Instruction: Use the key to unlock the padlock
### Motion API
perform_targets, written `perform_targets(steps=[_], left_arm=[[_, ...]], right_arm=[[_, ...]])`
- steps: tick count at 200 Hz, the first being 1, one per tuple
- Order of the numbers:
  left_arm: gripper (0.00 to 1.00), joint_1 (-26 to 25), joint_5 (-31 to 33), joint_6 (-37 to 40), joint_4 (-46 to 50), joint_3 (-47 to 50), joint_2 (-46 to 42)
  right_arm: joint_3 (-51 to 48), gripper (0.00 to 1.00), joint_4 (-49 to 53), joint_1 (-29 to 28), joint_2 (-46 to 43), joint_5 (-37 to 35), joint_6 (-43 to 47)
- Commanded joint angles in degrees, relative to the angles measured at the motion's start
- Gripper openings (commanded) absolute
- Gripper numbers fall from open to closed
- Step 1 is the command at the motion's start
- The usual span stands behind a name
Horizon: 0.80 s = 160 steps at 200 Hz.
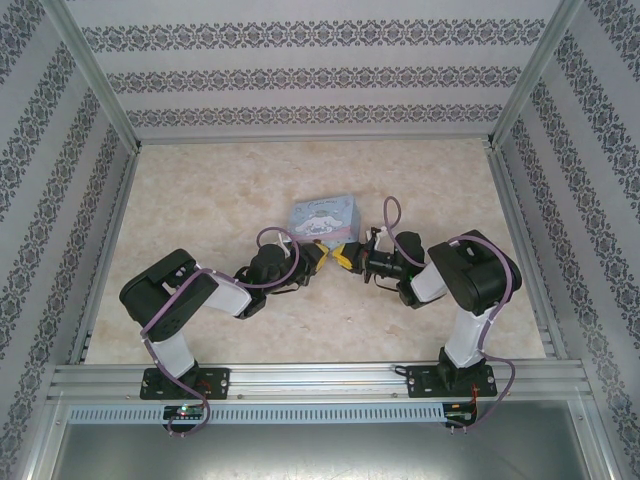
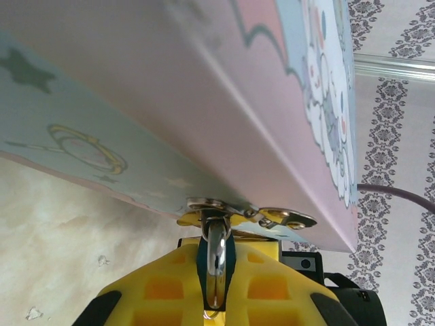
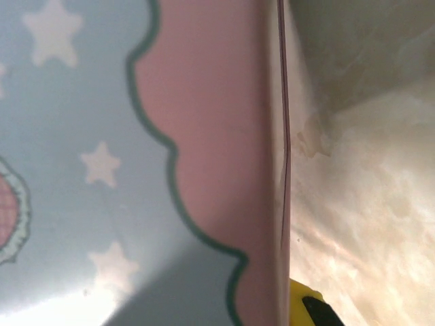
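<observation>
Judging from overhead, the unlocking looks barely begun: the left gripper and right gripper meet nose to nose just in front of the cartoon tin, with the padlock and key too small to pick out. At the left wrist, the padlock hangs by its shackle through the tin's hasp, pinched between nearly closed yellow fingers; the shackle looks unreleased. At the right wrist, a yellow fingertip sits beside the tin's wall over the table; those fingers are nearly closed, and I cannot tell whether they hold the key.
</observation>
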<state>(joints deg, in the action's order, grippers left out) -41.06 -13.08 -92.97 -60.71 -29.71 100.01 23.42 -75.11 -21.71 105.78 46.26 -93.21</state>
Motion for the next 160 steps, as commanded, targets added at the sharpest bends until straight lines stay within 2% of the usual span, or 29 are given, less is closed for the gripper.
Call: perform_targets(steps=[1,43,64,101,139,160], left_arm=[[0.0,-3.85,-16.75,1.64,-5.96,-0.9,-3.05],[0.0,-3.85,-16.04,3.64,-4.26,0.16,-5.86],[0.0,-3.82,-17.11,4.02,-4.5,0.58,-6.14],[0.0,-3.78,-18.08,4.66,-4.87,1.96,-6.94],[0.0,-3.69,-16.32,7.91,-1.58,3.48,-10.21],[0.0,-3.77,-15.21,10.55,0.88,4.07,-12.63]], right_arm=[[2.8,0.0,-4.25,-1.0,0.57,-11.16,-7.27],[5.85,0.0,-4.14,-1.8,0.94,-9.54,-7.85],[7.92,0.0,-1.57,-1.31,1.26,-6.02,-1.84],[11.11,0.0,7.02,-0.14,-0.22,0.2,14.95],[11.47,0.0,8.34,1.1,-0.72,2.9,20.27],[10.8,0.0,7.09,2.04,-0.46,3.9,17.59]])
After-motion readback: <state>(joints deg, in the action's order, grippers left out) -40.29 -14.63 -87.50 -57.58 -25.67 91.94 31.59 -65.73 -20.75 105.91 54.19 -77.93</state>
